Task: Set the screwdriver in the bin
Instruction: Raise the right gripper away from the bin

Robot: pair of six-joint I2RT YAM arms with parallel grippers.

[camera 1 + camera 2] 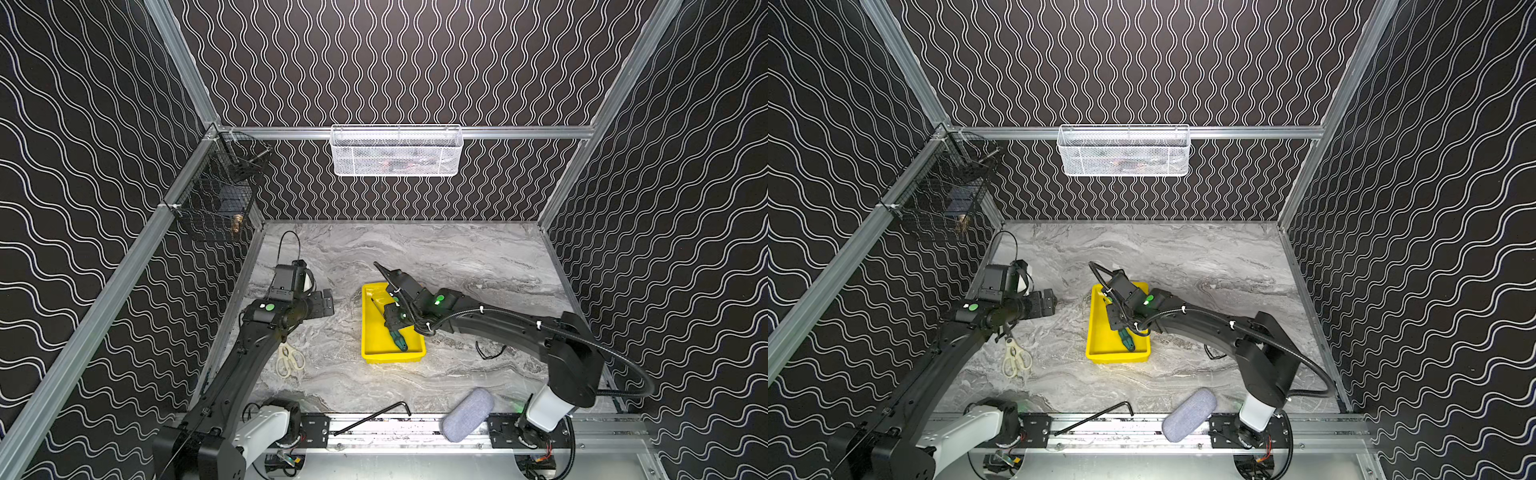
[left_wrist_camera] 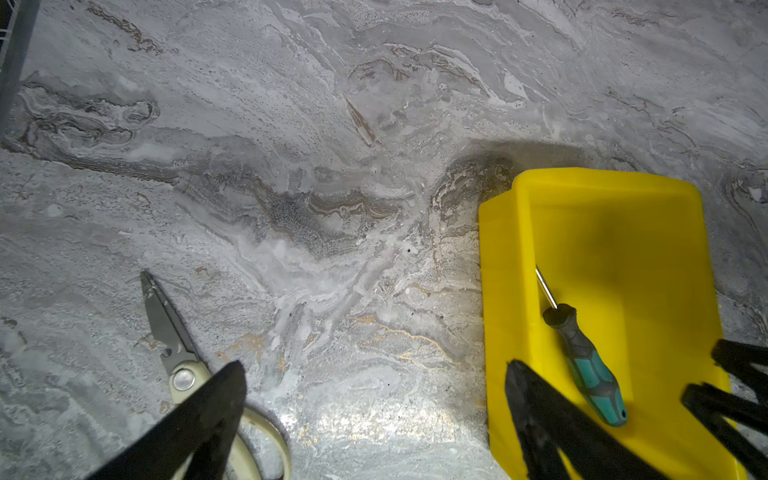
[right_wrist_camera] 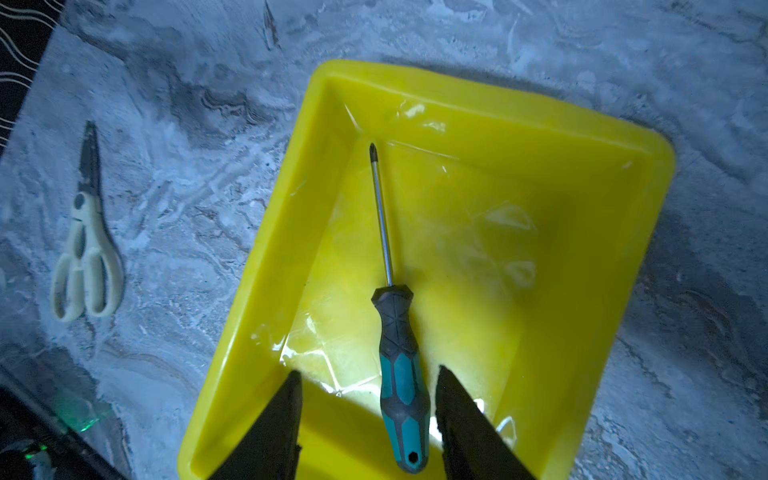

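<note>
Marbled grey tabletop [image 1: 415,257], wavy-patterned black walls [image 1: 395,62]

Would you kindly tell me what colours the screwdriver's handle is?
Teal-green and black, on the screwdriver lying in the yellow bin; the right wrist view shows it best.

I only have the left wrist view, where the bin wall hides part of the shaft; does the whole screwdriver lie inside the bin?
Observer: Yes. In the right wrist view the screwdriver lies flat on the floor of the bin, tip included.
Operator: Thank you. Is the right gripper gripping it?
Observer: No. The right gripper is open, straddling the handle with a gap on each side.
</note>
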